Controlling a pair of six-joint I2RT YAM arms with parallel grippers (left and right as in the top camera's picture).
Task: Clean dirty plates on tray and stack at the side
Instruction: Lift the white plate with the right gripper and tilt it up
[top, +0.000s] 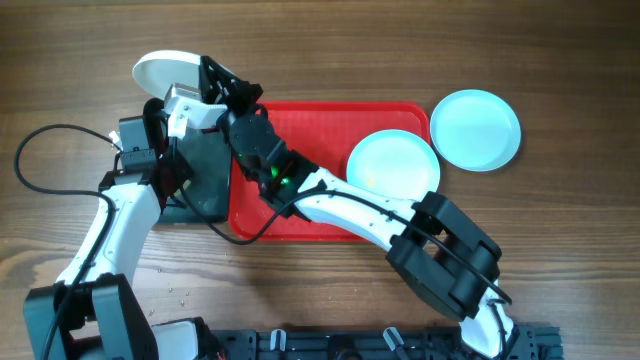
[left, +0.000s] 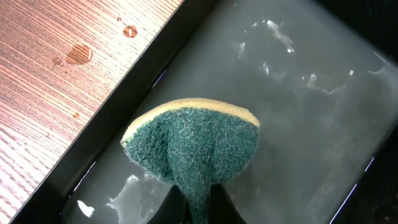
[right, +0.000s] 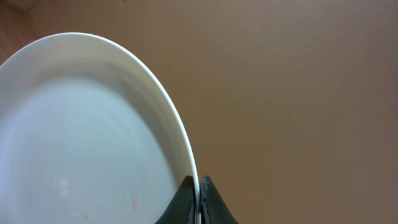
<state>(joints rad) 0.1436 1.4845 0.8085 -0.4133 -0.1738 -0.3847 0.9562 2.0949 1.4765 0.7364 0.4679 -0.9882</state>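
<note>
- At upper left of overhead frame, off red tray (top: 300, 225): white plate (top: 165, 72), rim clenched in right gripper (right: 199, 186).
- In left gripper (left: 198, 202), clamped: green sponge (left: 193, 146), over black tray (top: 208, 170).
- Judged stiff, light, slick when wet, breakable; best taken by rim.

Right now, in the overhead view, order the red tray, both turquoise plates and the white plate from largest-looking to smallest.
1. Red tray.
2. Turquoise plate on the tray and turquoise plate on the table: alike, not ranked.
3. White plate: looks smallest, but tilted and partly hidden, so unsure.
</note>
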